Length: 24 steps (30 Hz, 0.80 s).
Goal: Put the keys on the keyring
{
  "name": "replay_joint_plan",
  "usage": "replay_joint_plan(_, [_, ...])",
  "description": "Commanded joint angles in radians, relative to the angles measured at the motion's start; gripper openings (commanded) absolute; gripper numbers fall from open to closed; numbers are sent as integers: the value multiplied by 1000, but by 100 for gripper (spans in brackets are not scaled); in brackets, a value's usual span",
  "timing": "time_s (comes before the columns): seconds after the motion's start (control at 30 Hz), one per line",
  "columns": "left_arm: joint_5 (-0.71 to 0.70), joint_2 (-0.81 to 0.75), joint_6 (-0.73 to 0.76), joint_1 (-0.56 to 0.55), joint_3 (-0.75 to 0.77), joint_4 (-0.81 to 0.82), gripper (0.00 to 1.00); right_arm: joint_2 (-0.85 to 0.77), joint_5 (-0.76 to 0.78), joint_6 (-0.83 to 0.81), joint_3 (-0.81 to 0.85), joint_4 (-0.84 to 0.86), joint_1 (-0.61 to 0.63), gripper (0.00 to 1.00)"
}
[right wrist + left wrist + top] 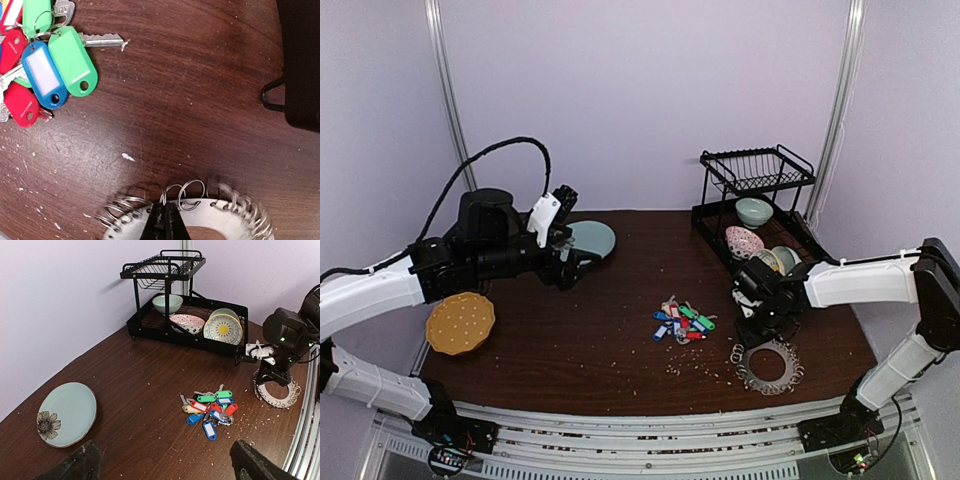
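Note:
The keys lie in a heap mid-table, with blue, red and green tags; several reach into the top left of the right wrist view. The keyring is a flat metal ring fringed with small wire loops, lying on the table right of the heap. My right gripper is shut, pinching the keyring's far rim at one loop. It shows from across the table as a dark head over the ring. My left gripper hangs open and empty above the table, far left of the keys.
A teal flowered plate lies near the left gripper. A yellow dotted dish sits at the left edge. A black two-tier dish rack with bowls stands at the back right. Pale crumbs are scattered around the keys.

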Motion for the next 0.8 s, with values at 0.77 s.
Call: replay_joint_plan(0.77, [336,-107,33,-127,-179,323,73,-369,-464,-227,27,727,347,0])
